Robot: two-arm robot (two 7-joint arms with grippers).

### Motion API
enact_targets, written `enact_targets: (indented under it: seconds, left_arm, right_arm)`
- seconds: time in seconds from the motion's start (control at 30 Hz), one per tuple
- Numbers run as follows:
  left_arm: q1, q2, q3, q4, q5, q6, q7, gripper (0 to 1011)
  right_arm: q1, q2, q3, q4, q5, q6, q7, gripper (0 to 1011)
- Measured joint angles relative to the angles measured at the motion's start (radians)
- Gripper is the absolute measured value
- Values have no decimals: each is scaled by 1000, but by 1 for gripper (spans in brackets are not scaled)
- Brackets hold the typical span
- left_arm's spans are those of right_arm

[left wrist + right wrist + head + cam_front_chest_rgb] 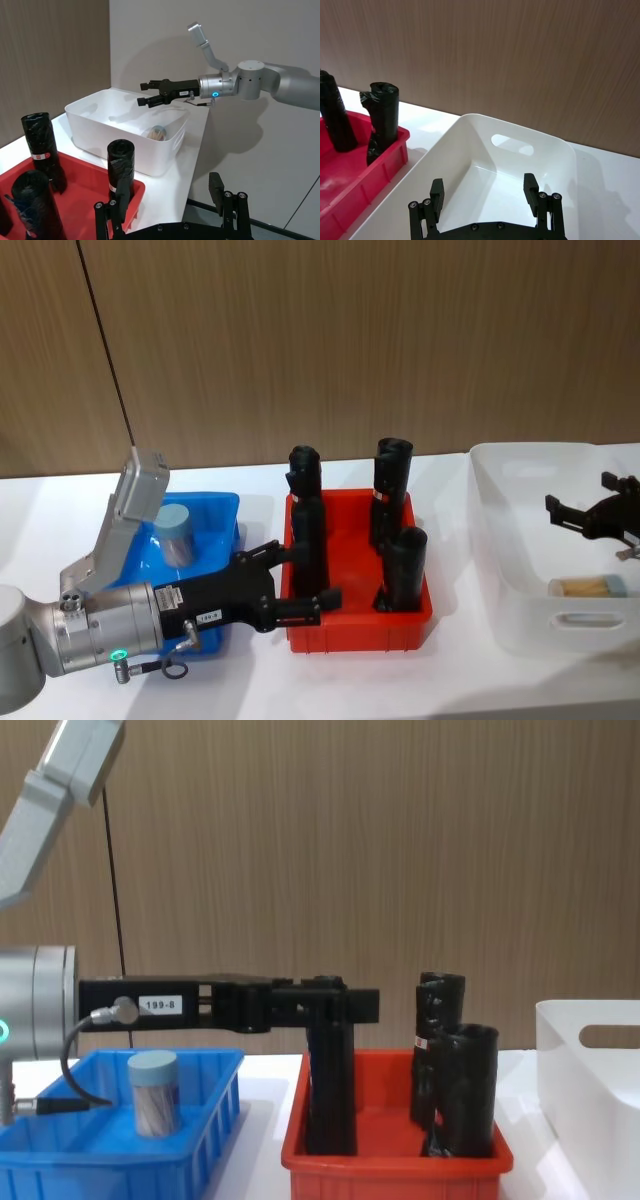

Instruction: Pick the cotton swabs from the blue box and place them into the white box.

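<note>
**Counter scene, 12 o'clock lying away from the robot.** A white counter stands before a brown wood-grain wall and carries three plastic bins in a row.

- **9 o'clock:** the blue box is low and bright, with vertically ribbed sides and a thick rim.
- **Centre:** a ribbed red bin holds four black rolls. They are upright cylinders of crinkled film, two along its 9 o'clock side and two along its 3 o'clock side.
- **3 o'clock:** the white box is taller and smooth-walled, with rounded corners and an oval handle cutout.

**Cotton swabs.** The cotton swabs come in small clear cylinders with pale blue round lids; two are counted. One stands upright in the 12 o'clock half of the blue box. The other jar lies on its side on the white box's floor, against its 6 o'clock wall.

**Left tool.** The left tool is black and two-fingered, on a silver cylindrical arm. It lies level and points toward 3 o'clock. It sits above the blue box's 3 o'clock rim, with its fingertips over the red bin's 9 o'clock edge, at about the height of the roll tops. Its fingers are spread wide and hold nothing. Whether they touch the nearest roll cannot be told.

**Right tool.** The right tool is also black and hangs above the white box's 3 o'clock part. Its fingers are wide apart and empty.
</note>
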Motion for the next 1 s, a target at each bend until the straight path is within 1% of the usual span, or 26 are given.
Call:
enact_targets:
  seconds: [0.17,0.3,0.37,0.4,0.47,0.5,0.7,0.83,0.87,1.0]
  left_arm:
    - [5,-2,3,-6,10,-7,29,1004]
    - [17,-6,9,-20,30,-21,88,1004]
    - [19,-7,11,-22,34,-24,99,1004]
    - [23,-8,13,-27,41,-29,119,1004]
    - [29,-11,16,-33,52,-37,149,1004]
    - [31,-11,17,-36,56,-39,160,1004]
    - [46,-17,26,-54,85,-59,241,1004]
    - [56,-21,31,-65,102,-71,292,1004]
    - [58,-22,32,-67,106,-74,302,1004]
    - [70,-26,39,-81,128,-89,363,1004]
  right_arm:
    - [-22,-9,-2,-28,-3,-9,-13,1002]
    - [-60,-24,-6,-73,-9,-24,-34,1002]
    - [-67,-27,-6,-82,-9,-27,-39,1002]
    - [-90,-36,-9,-110,-13,-35,-52,1002]
    - [-112,-45,-11,-137,-16,-44,-65,1002]
    - [-112,-45,-11,-137,-16,-44,-65,1002]
    - [-179,-72,-17,-217,-25,-71,-103,1002]
    - [-215,-86,-20,-260,-30,-85,-124,1002]
    - [-215,-86,-20,-260,-30,-85,-124,1002]
    - [-259,-104,-24,-314,-36,-103,-150,1002]
